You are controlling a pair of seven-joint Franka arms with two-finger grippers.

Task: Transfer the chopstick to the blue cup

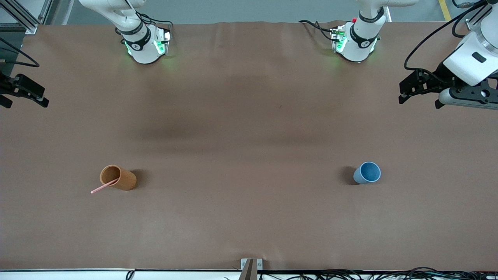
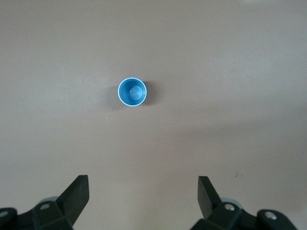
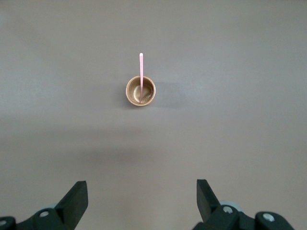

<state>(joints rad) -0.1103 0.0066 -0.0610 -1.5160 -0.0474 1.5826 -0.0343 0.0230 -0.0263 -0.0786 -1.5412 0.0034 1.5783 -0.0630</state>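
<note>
chopstick (image 1: 104, 188): leans in the orange cup (image 1: 118, 177), lower left of the front view; looks light, stiff, thin, maybe slippery
hold: free upper end above the rim
blue cup (image 1: 367, 172): lower right, empty
left gripper (image 2: 143, 192): open, holds nothing, high over the table's left-arm end
right gripper (image 3: 142, 193): open, holds nothing, high over the table's right-arm end

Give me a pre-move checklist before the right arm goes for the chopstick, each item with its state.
1. Chopstick reachable: ok. It stands slanted in the orange-brown cup, its upper part sticking out over the rim.
2. Orange-brown cup upright: ok.
3. Blue cup upright and empty: ok. It stands toward the left arm's end of the table; the left wrist view shows nothing inside.
4. Right claw ready to grasp: ok. Open, holding nothing, high over the table.
5. Left claw out of the way: ok. Open, empty; that arm waits.
6. Path between the two cups: ok. No other object lies on the brown table between them.
</note>
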